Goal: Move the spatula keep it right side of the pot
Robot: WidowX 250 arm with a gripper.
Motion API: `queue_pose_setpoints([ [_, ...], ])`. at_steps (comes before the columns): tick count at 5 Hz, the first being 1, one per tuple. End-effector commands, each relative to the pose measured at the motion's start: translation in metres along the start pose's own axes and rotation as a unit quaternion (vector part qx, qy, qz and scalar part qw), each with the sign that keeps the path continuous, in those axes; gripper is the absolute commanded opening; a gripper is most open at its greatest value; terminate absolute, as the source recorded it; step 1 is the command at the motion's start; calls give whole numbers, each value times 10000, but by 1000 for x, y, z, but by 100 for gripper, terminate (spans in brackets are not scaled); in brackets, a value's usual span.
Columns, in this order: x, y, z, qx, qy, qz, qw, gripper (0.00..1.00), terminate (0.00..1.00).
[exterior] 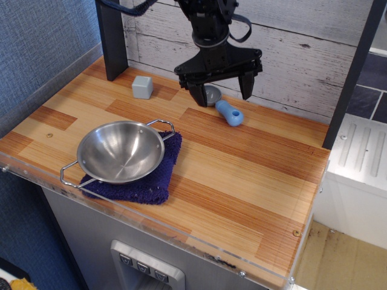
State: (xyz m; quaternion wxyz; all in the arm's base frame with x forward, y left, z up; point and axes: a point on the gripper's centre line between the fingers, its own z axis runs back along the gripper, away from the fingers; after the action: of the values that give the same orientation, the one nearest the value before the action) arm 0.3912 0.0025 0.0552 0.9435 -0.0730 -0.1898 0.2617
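Claw spread wide, we hover straddling the spatula; its long axis runs head back-left, blue handle front-right.

A single camera looks down from the front at a slant across the wooden counter toward the plank back wall, at middling range.

Grey-green cube near back wall; dark blue cloth at wooden counter front-left.
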Motion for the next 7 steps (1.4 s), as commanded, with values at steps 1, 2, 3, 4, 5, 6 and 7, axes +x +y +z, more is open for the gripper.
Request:
queue_pose_setpoints([
  [1,5,-17,-11,147,-57,-9,9999,100,0],
  [2,2,-17,-24,230,28,7,9997,100,0],
  [3,0,-14,-30,351,57,63,9993,100,0],
  [4,-3,-10,-33,539,-40,210,9983,0,0],
  [5,-4,-8,-31,562,-68,220,9982,0,0],
  [6,-3,-7,-23,589,-106,284,9978,0,0],
  [7,0,-3,-16,591,-174,427,9972,0,0],
])
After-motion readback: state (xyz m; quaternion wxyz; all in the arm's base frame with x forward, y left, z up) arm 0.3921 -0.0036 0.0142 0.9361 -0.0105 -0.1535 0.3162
